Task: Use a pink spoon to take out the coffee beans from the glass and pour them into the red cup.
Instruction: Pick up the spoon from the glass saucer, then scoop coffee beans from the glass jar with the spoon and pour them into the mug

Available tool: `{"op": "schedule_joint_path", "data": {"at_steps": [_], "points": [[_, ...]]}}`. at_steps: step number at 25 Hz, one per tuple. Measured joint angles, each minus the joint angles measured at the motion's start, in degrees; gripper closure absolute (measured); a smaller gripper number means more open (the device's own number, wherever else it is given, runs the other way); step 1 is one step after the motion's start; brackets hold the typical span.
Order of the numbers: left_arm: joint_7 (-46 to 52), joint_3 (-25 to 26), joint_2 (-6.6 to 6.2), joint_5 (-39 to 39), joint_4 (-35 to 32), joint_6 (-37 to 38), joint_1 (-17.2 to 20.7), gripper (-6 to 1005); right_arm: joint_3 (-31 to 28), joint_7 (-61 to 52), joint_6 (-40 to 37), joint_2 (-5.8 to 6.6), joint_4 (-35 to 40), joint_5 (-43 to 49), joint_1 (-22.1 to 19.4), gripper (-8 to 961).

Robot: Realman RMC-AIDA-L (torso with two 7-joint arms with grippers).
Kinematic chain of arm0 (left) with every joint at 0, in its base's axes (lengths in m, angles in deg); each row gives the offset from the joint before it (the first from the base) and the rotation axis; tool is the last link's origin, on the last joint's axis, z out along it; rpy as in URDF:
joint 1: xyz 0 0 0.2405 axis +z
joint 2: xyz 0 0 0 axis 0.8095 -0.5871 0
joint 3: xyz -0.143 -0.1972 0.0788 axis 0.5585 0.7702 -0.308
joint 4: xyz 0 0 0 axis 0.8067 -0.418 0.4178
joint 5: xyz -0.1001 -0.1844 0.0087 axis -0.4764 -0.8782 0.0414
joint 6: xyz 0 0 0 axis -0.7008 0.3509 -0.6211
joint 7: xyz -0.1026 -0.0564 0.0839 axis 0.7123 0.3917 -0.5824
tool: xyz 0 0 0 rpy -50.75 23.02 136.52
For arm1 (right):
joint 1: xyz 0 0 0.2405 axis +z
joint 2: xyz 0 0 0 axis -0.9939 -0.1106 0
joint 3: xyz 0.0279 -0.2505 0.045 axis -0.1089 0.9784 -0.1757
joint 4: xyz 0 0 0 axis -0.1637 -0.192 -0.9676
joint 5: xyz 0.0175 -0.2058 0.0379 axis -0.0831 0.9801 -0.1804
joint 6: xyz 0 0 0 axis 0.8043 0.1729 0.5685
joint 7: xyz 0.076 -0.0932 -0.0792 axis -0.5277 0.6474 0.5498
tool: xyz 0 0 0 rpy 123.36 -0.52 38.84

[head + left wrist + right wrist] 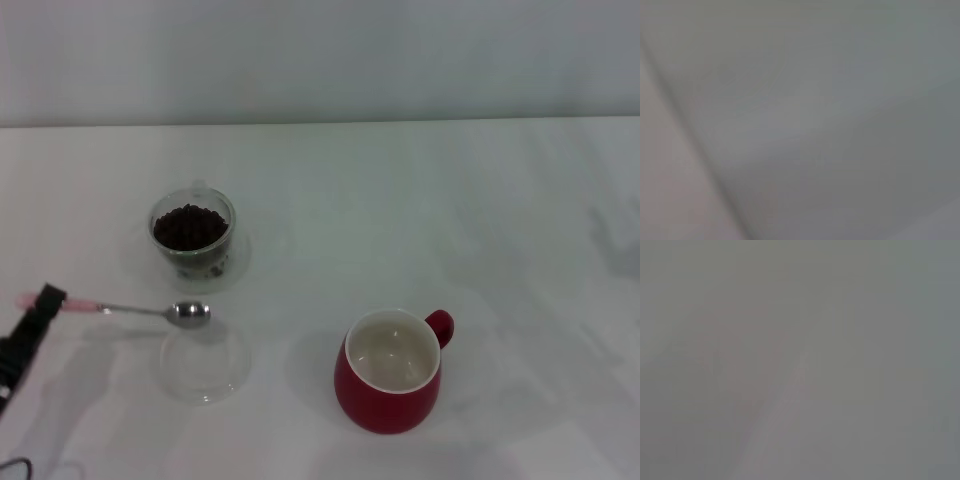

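The left gripper [48,299], reaching in low from the near left edge of the worktop [500,200], is closed on the pale handle of the pink spoon [150,310], whose metal bowl extends to its right above a flat clear lid [205,365]. Beyond the bowl stands the glass [193,237], filled with dark coffee beans [189,226]. The red cup [390,372], white inside and unfilled, stands well right of the gripper, handle turned away; the right gripper is out of view.

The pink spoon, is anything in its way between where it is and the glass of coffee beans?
Nothing visible. The pink spoon, its handle at the left hand, lies just in front of the open glass; the clear lid sits on the opposite side.
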Motion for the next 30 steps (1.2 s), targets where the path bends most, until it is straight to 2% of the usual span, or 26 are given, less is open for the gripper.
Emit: {"op": "schedule_joint_path", "data": {"at_steps": [3,6,8,12,21,30], "points": [[0.39,-0.03,-0.23,1.94,-4.46,-5.17,0.17,869,1.54,-0.17,-0.36,-0.07,-0.06,0.06,-0.14,348],[0.56,-0.03,-0.31,2.16,-6.18,-6.40,0.17,870,3.15,-1.49,-1.24,-0.12,-0.10,0.07,-0.14,348],[0.76,-0.02,-0.37,2.78,-11.04,-8.23,-0.24,870,3.60,-3.15,-1.83,-0.13,-0.09,0.07,-0.14,348],[3.07,-0.04,-0.55,3.63,-15.87,-9.32,-1.36,869,5.86,-5.24,-2.52,-0.14,0.36,0.15,0.11,347],[10.31,-0.11,-1.31,10.28,-27.84,-7.12,-3.80,870,10.56,-9.72,-2.66,-0.29,0.71,0.10,0.89,350],[14.69,0.38,-3.76,13.12,-31.98,-2.78,-4.11,870,13.04,-13.22,-3.04,-0.31,0.82,0.17,0.85,353]]}}
